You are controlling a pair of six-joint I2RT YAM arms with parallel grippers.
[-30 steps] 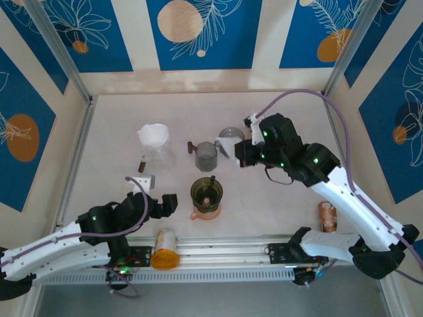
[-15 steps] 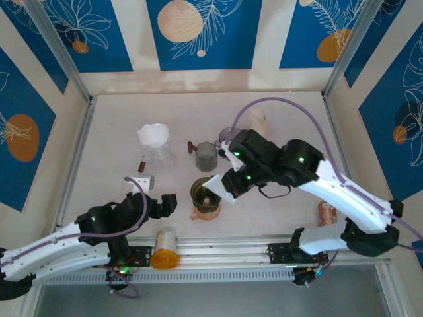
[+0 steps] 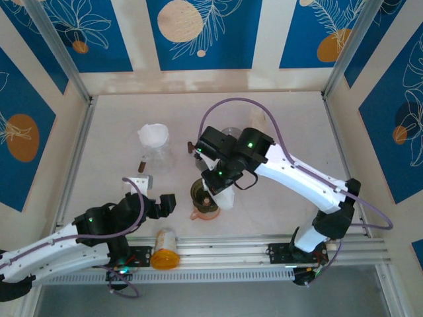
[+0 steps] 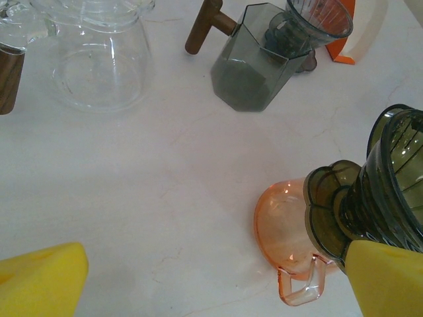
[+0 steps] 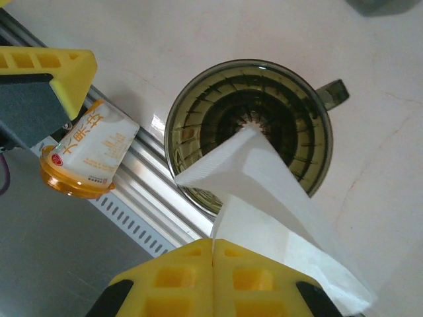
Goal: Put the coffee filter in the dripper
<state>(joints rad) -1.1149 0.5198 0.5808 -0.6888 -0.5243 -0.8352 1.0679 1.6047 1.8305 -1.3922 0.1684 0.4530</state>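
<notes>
Pinching the coffee filter (image 5: 264, 178) by its wide edge in the right gripper (image 5: 213, 247), yellow fingers pressed flat together with the paper between them. Seen from the right wrist: folded paper running from the fingers at 6 o'clock up toward 12, narrowing to a point over the middle of the dripper (image 5: 198, 112). Tip inside the circle of the rim; whether touching the ribbed wall or hanging just above, cannot tell. Loose flap trailing off toward 5 o'clock, outside the rim.

From the top camera: right gripper (image 3: 215, 188) directly over the dripper (image 3: 201, 191), with the filter (image 3: 223, 197) spilling past the rim at about 4 o'clock. So, long axis of the paper tilted, not yet in line with the cone's own axis. Probably calls for lowering tip-first and letting go once the paper sits inside the cone. Main risk, by the look of it: folded paper catching the rim and flopping out at 4 o'clock.

Spread wide and holding nothing, the left gripper (image 4: 215, 284), parked at 9 o'clock of the dripper (image 4: 396, 178) and well apart from it, facing the orange cup (image 4: 284, 224) under the cone. Clearly the right arm's job.

Lying on the rail near 7 o'clock, an orange-capped bottle (image 5: 86, 155).
</notes>
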